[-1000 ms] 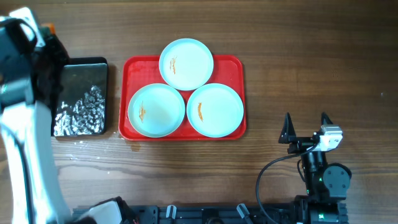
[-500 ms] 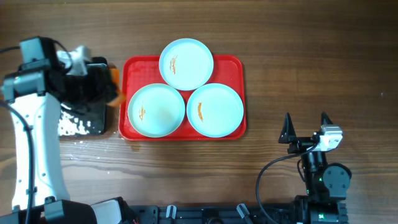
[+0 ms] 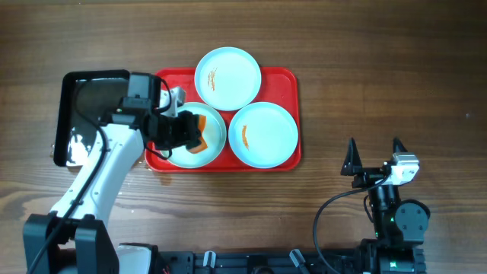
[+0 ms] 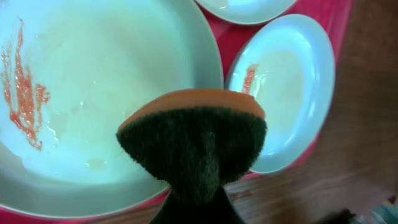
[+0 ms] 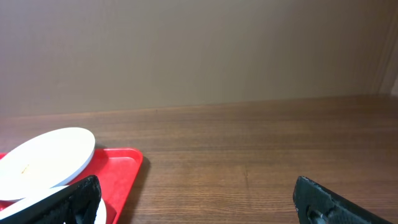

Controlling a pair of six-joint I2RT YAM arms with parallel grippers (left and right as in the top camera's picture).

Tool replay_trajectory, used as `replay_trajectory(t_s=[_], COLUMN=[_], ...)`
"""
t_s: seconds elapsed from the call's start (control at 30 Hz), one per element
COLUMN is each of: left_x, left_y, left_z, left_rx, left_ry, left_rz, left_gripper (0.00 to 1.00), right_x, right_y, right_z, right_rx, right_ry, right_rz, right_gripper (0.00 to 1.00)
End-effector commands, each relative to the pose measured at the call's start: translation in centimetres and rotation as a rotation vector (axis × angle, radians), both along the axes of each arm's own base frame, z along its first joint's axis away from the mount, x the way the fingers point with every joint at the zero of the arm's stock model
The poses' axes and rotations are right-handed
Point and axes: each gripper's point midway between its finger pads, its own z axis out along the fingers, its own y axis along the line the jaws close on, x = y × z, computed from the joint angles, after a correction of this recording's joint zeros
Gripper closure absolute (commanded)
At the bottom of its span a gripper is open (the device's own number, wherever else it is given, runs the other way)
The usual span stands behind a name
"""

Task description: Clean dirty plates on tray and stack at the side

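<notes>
Far left on the wooden table point(image 3: 380, 61): black tray point(image 3: 84, 91), glossy, wet glints along its near-left edge. It sits just beside the red tray point(image 3: 285, 80).

Left arm reaches in from the near left, across the gap between the two trays. Left gripper point(image 3: 190, 131) is clamped on a sponge point(image 3: 199, 124), over the near-left plate point(image 3: 214, 138). In the left wrist view the sponge point(image 4: 193, 149) shows an orange back edge and a dark green scouring face towards the lens. From overhead it covers the middle-right part of that plate point(image 4: 93, 93). Can't tell whether the sponge is touching the plate or just above it. An orange smear point(image 4: 25, 93) runs down the left side of this plate, and the middle has a wet sheen.

All three plates are on the red tray in a triangle:
- the near-left plate, as above;
- far plate point(image 3: 228, 78) at the far middle, overhanging the far rim, small orange smear point(image 3: 212, 78) left of centre;
- near-right plate point(image 3: 262, 135), smear point(image 3: 244, 135) on its left side, also visible from the left wrist point(image 4: 249, 78).

The rims of the three look touching or nearly so.

Near right, well apart from the tray: right gripper point(image 3: 374, 148), fingers spread wide with nothing between them. Its wrist camera sees the tray corner point(image 5: 124, 162) at the lower left.
</notes>
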Motion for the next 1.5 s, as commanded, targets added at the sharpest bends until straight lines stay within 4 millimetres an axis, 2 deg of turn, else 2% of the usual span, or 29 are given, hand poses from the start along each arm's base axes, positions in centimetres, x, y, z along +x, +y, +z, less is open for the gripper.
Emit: replay_trajectory(t_s=[0.0,0.13,0.23,0.3,0.33,0.4,0.43,0.47,0.5,0.57,0.6,0.7,0.73,0.8,0.83,0.87,0.97,1.03,1.1,1.17,1.3,1.33,1.47], left_x=[0.7,0.7,0.9,1.1,1.1,1.4,1.5,1.6,1.6,1.4,1.2,1.0,1.0,1.1,1.1,1.1,1.1,1.1,1.1,1.1,1.2,1.2,1.1], left_y=[2.7,3.1,2.7,2.6,2.7,3.0,3.1,3.1,3.1,3.1,3.2,3.2,3.2,3.2,3.2,3.2,3.2,3.2,3.2,3.2,3.3,3.5,4.3], left_z=[-3.6,-5.6,-5.9,-5.9,-5.9,-5.9,-5.9,-5.9,-5.9,-5.9,-6.0,-6.1,-6.1,-6.1,-6.1,-6.1,-6.0,-6.1,-6.1,-6.0,-6.1,-6.1,-6.2], left_rx=[0.204,0.225,0.223,0.222,0.228,0.243,0.248,0.248,0.248,0.25,0.252,0.254,0.254,0.254,0.253,0.253,0.253,0.253,0.253,0.253,0.257,0.265,0.268], left_ry=[-0.047,-0.033,-0.039,-0.047,-0.049,-0.059,-0.064,-0.067,-0.067,-0.06,-0.051,-0.042,-0.042,-0.046,-0.048,-0.048,-0.048,-0.048,-0.047,-0.048,-0.049,-0.049,-0.033], left_rz=[0.096,0.159,0.152,0.153,0.156,0.164,0.167,0.167,0.167,0.166,0.165,0.164,0.164,0.165,0.164,0.164,0.165,0.164,0.164,0.165,0.167,0.171,0.201], left_gripper=[0.96,0.96,0.96,0.96,0.96,0.96,0.96,0.96,0.96,0.96,0.95,0.94,0.96,0.96,0.96,0.96,0.96,0.94,0.94,0.94,0.94,0.94,0.96], right_x=[0.0,0.0,0.0,0.0,-0.1,-1.2,-1.7,-1.9,-1.6,-1.4,-1.6,-3.9,-4.4,-4.8,-4.4,-3.0,-0.2,2.4,4.1,5.1,7.8,8.5,10.0], right_y=[-0.3,-0.3,-0.3,-0.4,0.4,5.1,6.3,7.0,6.5,6.2,6.6,7.2,7.5,8.5,9.2,9.9,10.8,10.2,10.1,12.2,17.3,18.6,21.8], right_z=[0.1,0.1,0.2,1.2,2.1,3.6,3.3,2.4,0.7,1.0,2.2,10.2,11.9,14.8,15.6,15.8,15.4,14.0,12.8,12.1,9.8,8.9,4.9], right_rx=[0.007,0.007,0.003,0.007,0.081,0.527,0.704,0.855,1.038,1.336,1.439,1.181,1.156,0.985,0.858,0.707,0.477,0.312,0.224,0.164,0.221,0.223,0.182], right_ry=[-0.007,-0.007,-0.009,-0.049,-0.083,-0.044,0.03,0.122,0.215,0.262,0.267,-0.036,-0.057,-0.032,0.019,0.156,0.417,0.628,0.789,0.871,0.949,0.966,1.038], right_rz=[-0.016,-0.016,-0.017,-0.021,0.03,0.328,0.404,0.427,0.361,0.322,0.369,0.622,0.649,0.665,0.658,0.625,0.644,0.582,0.527,0.599,0.674,0.693,0.72], right_gripper=[0.0,0.0,0.0,0.0,0.0,0.0,0.0,0.0,0.0,0.0,0.0,0.0,0.0,0.01,0.0,0.01,0.01,0.0,0.0,0.0,0.03,0.11,0.5])
